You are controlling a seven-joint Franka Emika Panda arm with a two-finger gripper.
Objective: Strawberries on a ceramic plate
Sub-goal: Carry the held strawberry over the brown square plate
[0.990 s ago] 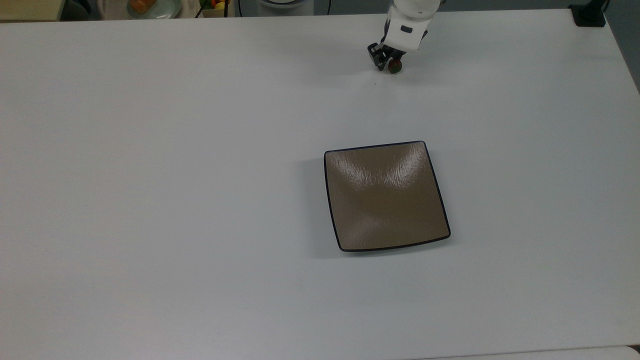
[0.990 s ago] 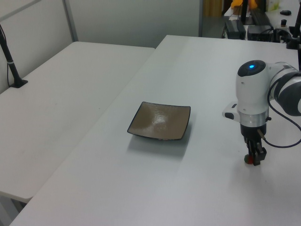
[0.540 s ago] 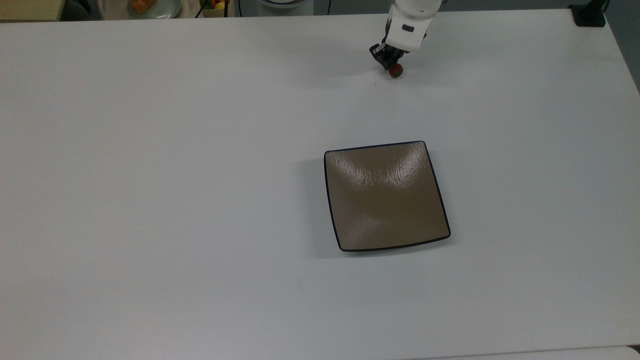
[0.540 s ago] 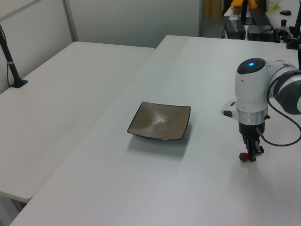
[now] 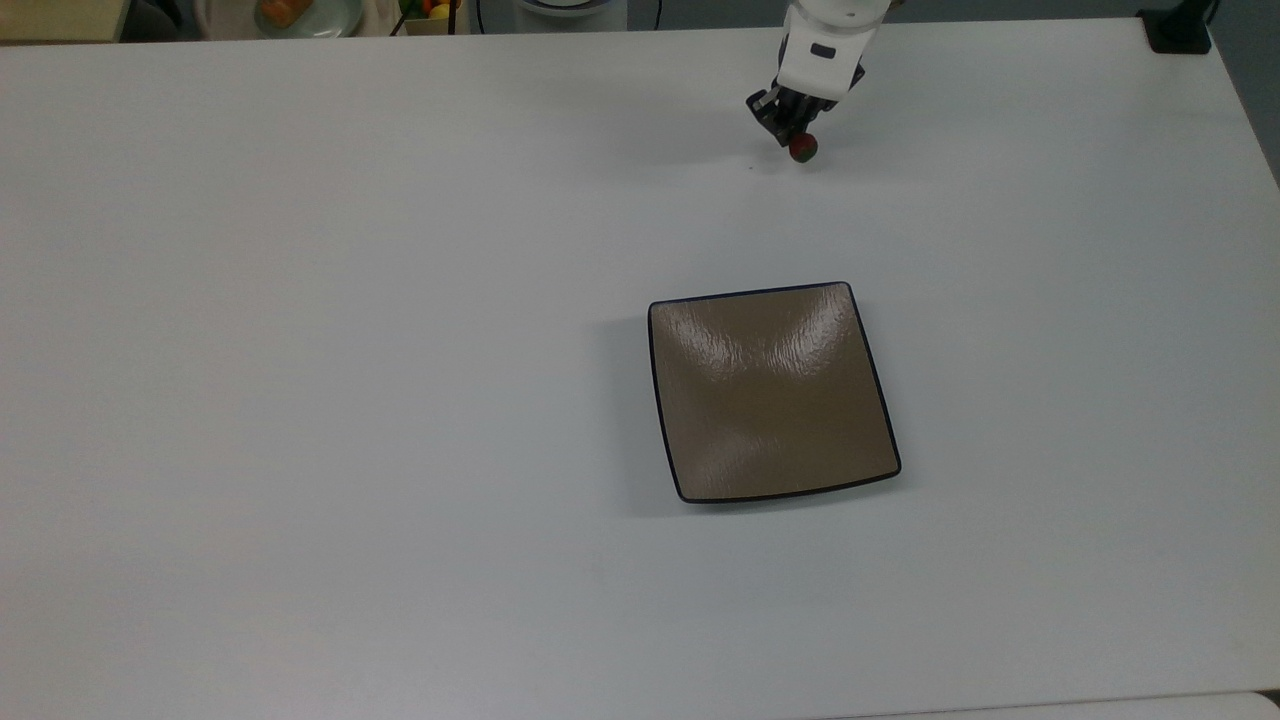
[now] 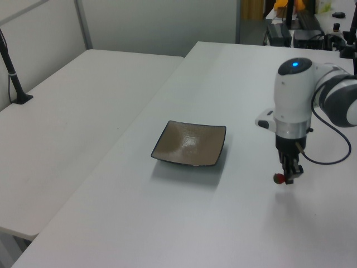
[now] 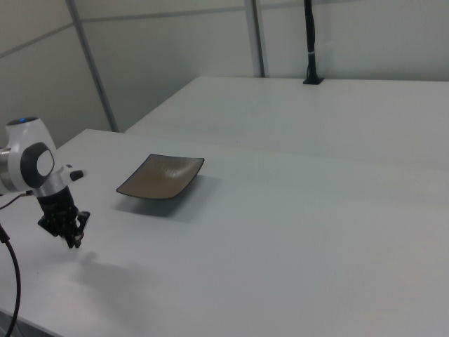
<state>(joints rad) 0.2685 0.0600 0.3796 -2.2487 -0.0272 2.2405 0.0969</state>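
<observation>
One small red strawberry (image 5: 802, 148) with a green cap, gripped at the tips of the gripper (image 5: 797, 138) near the white surface's (image 5: 350, 350) far edge in the top view.
One square glossy brown ceramic plate (image 5: 772, 392) lies bare, well apart, nearer the middle. In the left view the berry (image 6: 277, 178) seems lifted off the surface, fingers (image 6: 288, 174) clenched on it.
</observation>
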